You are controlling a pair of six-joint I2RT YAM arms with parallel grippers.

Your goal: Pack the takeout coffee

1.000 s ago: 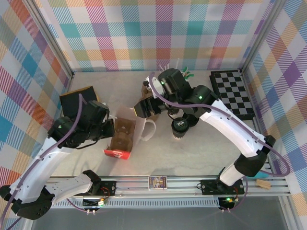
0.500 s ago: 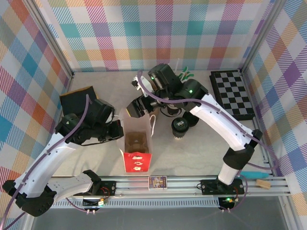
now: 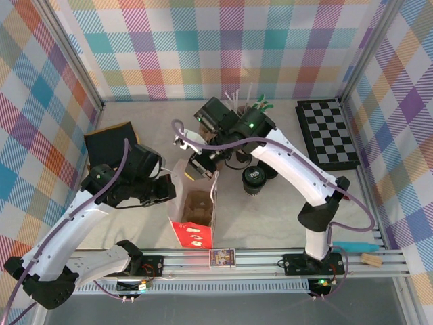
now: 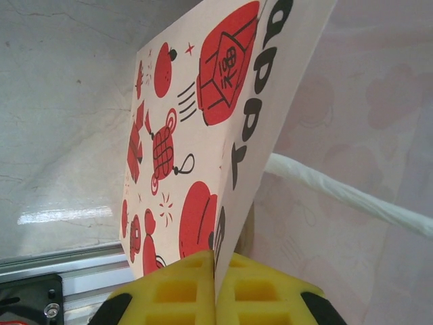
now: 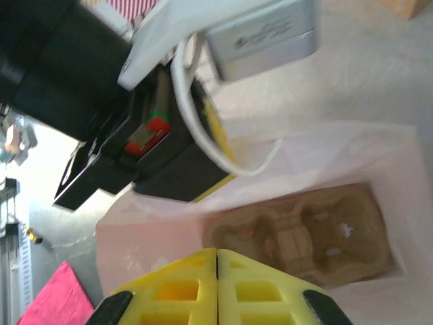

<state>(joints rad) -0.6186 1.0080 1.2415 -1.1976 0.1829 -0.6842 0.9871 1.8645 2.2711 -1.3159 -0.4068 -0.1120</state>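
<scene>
The takeout coffee (image 3: 254, 180), a small cup under a round black lid, stands on the table just right of the paper bag (image 3: 196, 232). The bag is white with red prints, upright and open at the top. My left gripper (image 3: 169, 191) is shut on the bag's left wall; in the left wrist view its yellow fingertips (image 4: 215, 254) pinch the printed paper bag (image 4: 203, 135). My right gripper (image 3: 203, 169) is at the bag's far rim, its jaws closing on the thin wall (image 5: 216, 252). A brown cup carrier (image 5: 304, 233) lies in the bag's bottom.
A black and white chessboard (image 3: 328, 132) lies at the back right. A dark brown flat object (image 3: 108, 139) sits at the left, behind my left arm. Straws and cups (image 3: 240, 101) stand behind the right gripper. The bag's white handle (image 4: 338, 189) hangs loose.
The bag has shifted a little to the right and is still open. My right gripper moved toward the bag's rim and is closing there. The left gripper kept its hold.
</scene>
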